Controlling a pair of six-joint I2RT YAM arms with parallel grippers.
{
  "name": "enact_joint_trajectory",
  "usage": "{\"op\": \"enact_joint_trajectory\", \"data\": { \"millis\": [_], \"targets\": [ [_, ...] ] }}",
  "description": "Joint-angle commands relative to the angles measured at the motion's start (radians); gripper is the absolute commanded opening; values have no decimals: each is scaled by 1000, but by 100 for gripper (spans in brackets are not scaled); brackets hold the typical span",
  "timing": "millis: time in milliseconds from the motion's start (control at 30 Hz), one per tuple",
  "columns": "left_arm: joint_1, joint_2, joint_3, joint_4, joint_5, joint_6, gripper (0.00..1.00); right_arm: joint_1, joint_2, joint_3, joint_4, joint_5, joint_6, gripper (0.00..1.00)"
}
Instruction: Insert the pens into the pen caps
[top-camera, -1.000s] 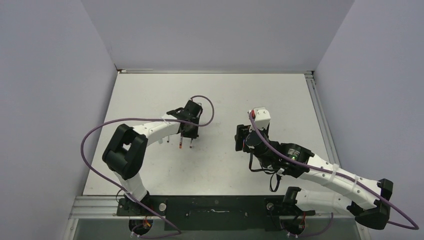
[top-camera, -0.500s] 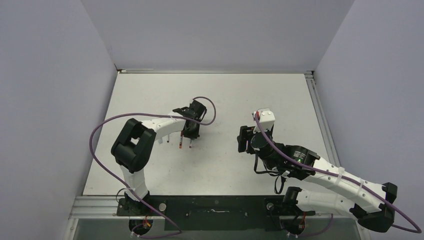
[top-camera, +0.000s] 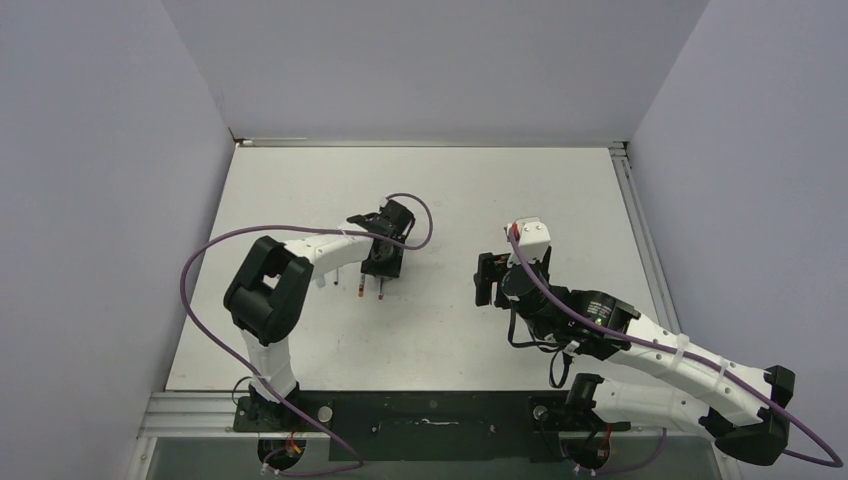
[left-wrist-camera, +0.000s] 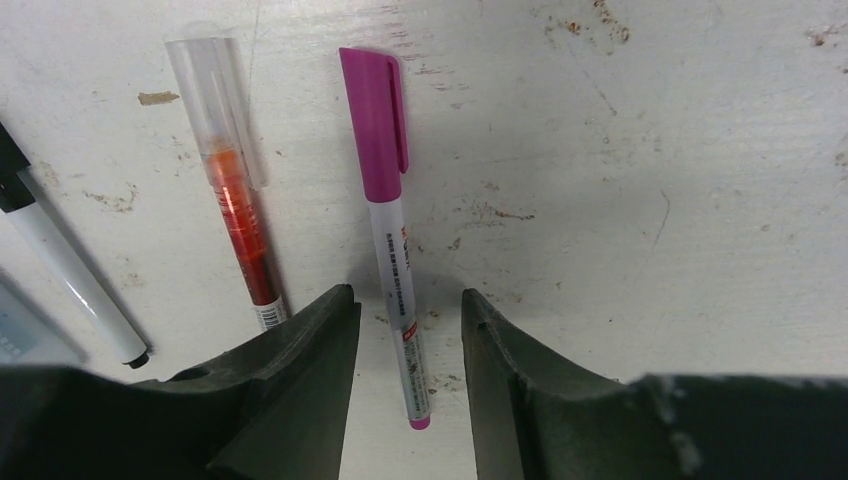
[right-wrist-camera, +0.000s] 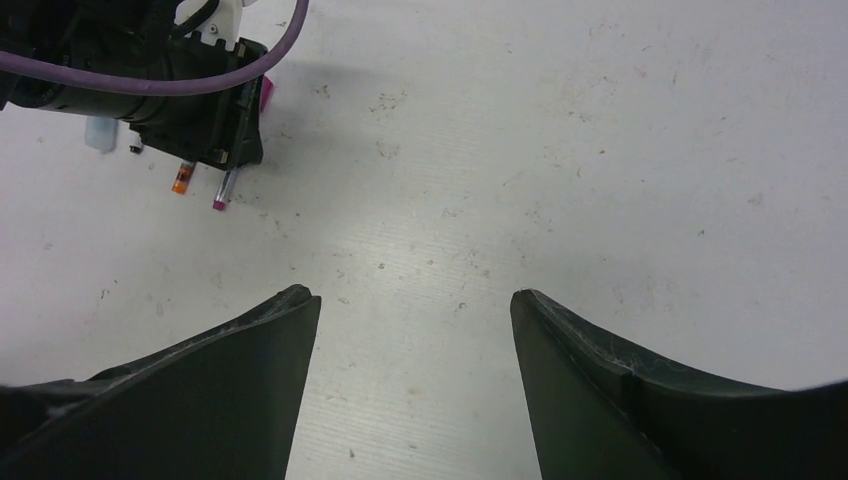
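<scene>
In the left wrist view my left gripper (left-wrist-camera: 407, 300) is open, its jaws on either side of the lower end of a white pen with a magenta cap (left-wrist-camera: 390, 210), not touching it. A red pen under a clear cap (left-wrist-camera: 238, 200) lies to its left. A white pen with a black tip (left-wrist-camera: 70, 275) lies further left. In the top view the left gripper (top-camera: 380, 268) stands over these pens (top-camera: 361, 287). A pale light-blue cap (right-wrist-camera: 98, 133) shows beside the left gripper in the right wrist view. My right gripper (right-wrist-camera: 415, 300) is open and empty above bare table, also seen in the top view (top-camera: 487, 279).
The white table (top-camera: 450, 190) is scuffed and closed in by grey walls on three sides. A purple cable (top-camera: 415, 210) loops over the left wrist. The left gripper's body (right-wrist-camera: 190, 75) sits at the upper left of the right wrist view.
The left wrist has shifted slightly right over the pens. The right arm has drawn back a little toward the near right. Both grippers have opened wider.
</scene>
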Motion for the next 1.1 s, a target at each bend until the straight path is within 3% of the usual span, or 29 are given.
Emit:
{"op": "enact_joint_trajectory", "data": {
  "millis": [0,233,367,400,467,533,567,1067],
  "targets": [
    [-4,-55,62,-21,-19,21,41,-6,-10,31,-10,20,-19,73],
    [-4,-158,86,-44,-18,56,53,-7,-10,55,-28,48,-25,86],
    [-5,-260,75,-31,2,75,63,-7,-12,62,-28,65,-17,100],
    [-5,-284,71,-25,9,82,65,-6,-12,64,-28,67,-16,98],
    [-5,-332,60,-15,31,101,79,-7,-13,69,-29,73,-15,94],
    [-5,-381,45,-6,45,117,86,-6,-14,74,-29,77,-8,91],
    [-5,-407,38,-3,49,123,98,-6,-15,76,-28,80,-5,90],
    [-3,-895,-247,106,190,167,96,-9,3,94,-79,226,133,90]
  ]
}}
